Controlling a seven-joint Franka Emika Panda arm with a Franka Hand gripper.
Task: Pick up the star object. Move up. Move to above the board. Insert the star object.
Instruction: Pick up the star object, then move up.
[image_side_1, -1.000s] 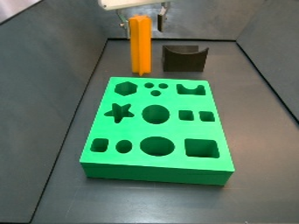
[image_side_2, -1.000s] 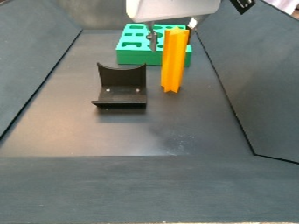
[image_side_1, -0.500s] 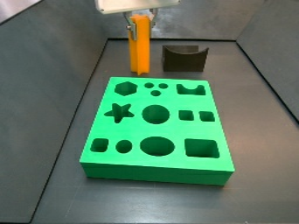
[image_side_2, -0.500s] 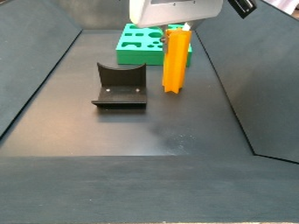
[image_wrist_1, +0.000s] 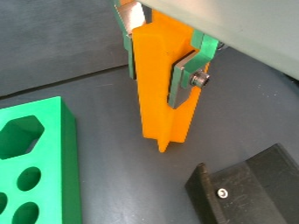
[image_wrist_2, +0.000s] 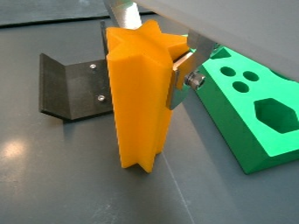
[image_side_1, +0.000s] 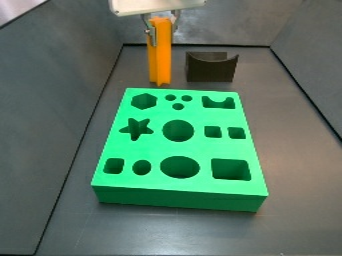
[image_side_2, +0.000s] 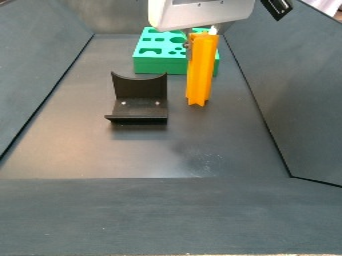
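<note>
grasp step: pincer (image_wrist_1: 160, 54) around the upright star object (image_wrist_1: 162, 83), far of the board (image_side_1: 179, 145)
plates look clamped on the prism's upper part; confirm firm contact; lift straight up; keep it vertical.

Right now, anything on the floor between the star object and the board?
Nothing. In a side view, bare dark floor separates the upright star object from the board. The gripper has its fingers on the star's upper part. The fixture stands off to the side.

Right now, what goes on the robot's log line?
gripper: shut on star object | star object: upright, beside fixture | board: star hole empty
</note>
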